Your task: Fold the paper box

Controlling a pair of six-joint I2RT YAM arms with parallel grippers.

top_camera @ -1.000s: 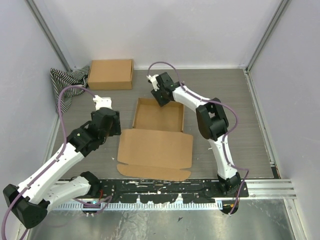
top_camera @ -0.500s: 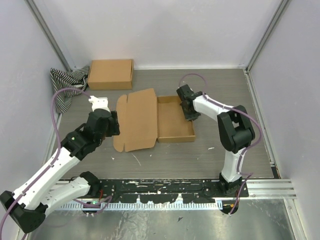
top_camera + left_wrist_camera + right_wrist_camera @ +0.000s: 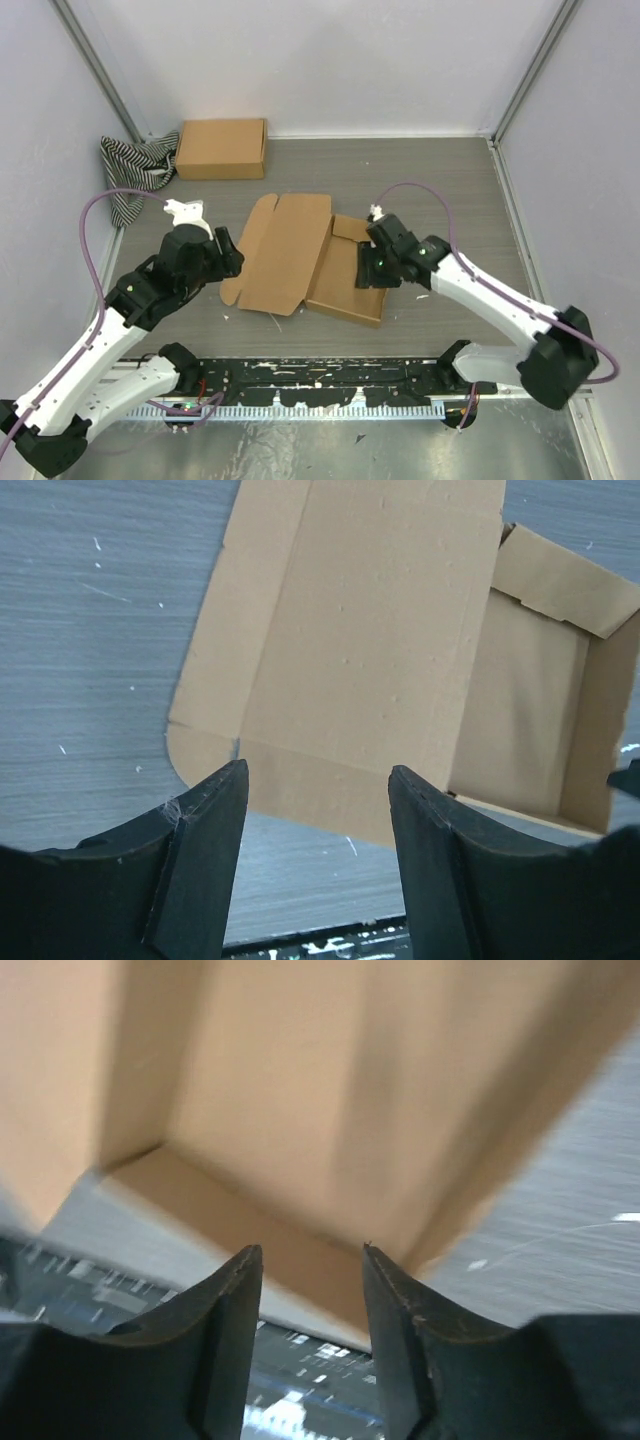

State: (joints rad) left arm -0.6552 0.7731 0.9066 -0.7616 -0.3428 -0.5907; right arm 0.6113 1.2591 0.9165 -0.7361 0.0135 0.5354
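Paper box [image 3: 300, 252] mid-bench, lid lying open toward left edge. Left pincer [image 3: 318, 780] released, empty, beside lid. Right pincer [image 3: 312, 1256] spread, ungripped, over tray's right wall.

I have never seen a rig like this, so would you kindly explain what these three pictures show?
These are two robot arms bolted to a grey table. The wide picture looks down from above and behind them: the left arm is on the left, the right arm on the right. The other two come from a camera on each wrist, so each arm's own jaws show at the bottom. Between the arms lies the paper box, its lid opened flat. At the far left sit a closed cardboard box and a striped cloth. Both pairs of jaws stand apart; nothing looks gripped.
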